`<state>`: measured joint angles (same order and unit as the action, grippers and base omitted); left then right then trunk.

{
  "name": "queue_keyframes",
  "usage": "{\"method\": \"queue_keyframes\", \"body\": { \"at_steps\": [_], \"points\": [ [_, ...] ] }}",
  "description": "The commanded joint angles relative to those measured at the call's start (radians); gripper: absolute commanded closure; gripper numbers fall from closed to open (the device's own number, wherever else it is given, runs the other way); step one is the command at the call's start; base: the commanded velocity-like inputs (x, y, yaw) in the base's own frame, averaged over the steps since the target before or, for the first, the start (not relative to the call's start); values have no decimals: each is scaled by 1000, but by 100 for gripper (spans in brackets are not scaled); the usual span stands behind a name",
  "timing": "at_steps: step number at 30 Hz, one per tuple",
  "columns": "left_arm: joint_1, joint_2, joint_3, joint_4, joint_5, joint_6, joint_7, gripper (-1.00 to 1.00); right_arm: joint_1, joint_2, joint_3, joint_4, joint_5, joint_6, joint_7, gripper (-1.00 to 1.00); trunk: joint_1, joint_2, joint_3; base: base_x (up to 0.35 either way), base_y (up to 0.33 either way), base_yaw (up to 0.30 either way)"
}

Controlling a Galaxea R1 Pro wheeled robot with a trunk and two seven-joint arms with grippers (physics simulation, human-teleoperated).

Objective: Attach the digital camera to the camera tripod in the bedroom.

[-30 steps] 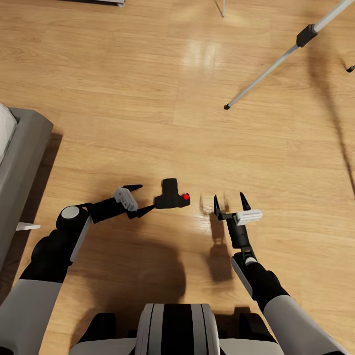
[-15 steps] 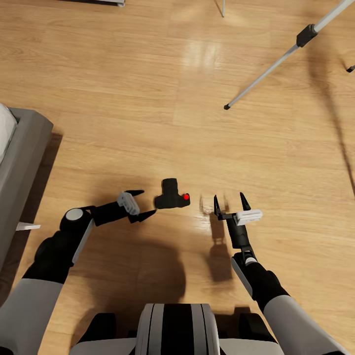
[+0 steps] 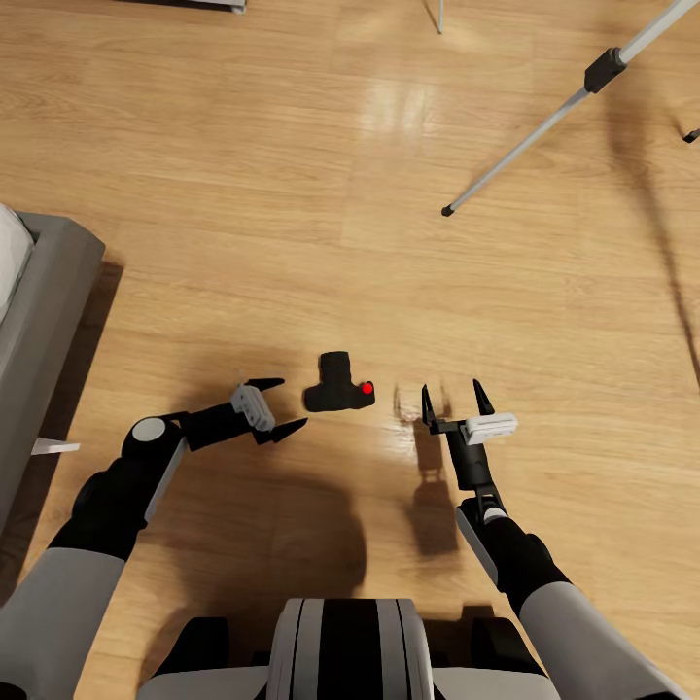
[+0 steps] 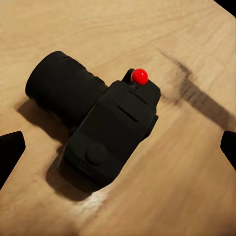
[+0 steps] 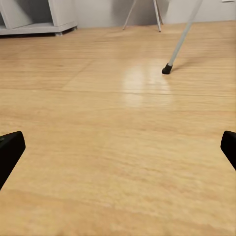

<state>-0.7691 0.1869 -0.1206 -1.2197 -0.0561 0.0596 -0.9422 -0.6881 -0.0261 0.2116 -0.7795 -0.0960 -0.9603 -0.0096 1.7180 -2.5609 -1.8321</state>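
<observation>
Camera (image 3: 339,384) lies on the wooden floor (image 3: 243,194) near the robot, between the two arms, lens pointing far and red button (image 3: 367,389) on its right; not yet lifted, so a pickup seems the step in hand. Left hand (image 3: 277,406) sits just left of it, spread wide, apart from the body and holding nothing, likely lined up to close on it. Right hand (image 3: 453,397) hovers just right, also wide and empty. Tripod (image 3: 544,122) stands far right, well apart, one foot (image 5: 167,69) on the floor.
</observation>
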Motion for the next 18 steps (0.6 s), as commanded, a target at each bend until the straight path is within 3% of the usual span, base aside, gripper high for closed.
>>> {"method": "queue_keyframes", "body": {
  "at_steps": [1,18],
  "points": [
    [0,0,0,2,-2,3,-3,-100,-1,-1,6,0,-10,-3,-1,-100,0,0,0,0,0,0],
    [-8,-3,1,35,-47,-13,2,-100,-1,-1,6,0,-10,-3,-1,-100,0,0,0,0,0,0]
  ]
}}
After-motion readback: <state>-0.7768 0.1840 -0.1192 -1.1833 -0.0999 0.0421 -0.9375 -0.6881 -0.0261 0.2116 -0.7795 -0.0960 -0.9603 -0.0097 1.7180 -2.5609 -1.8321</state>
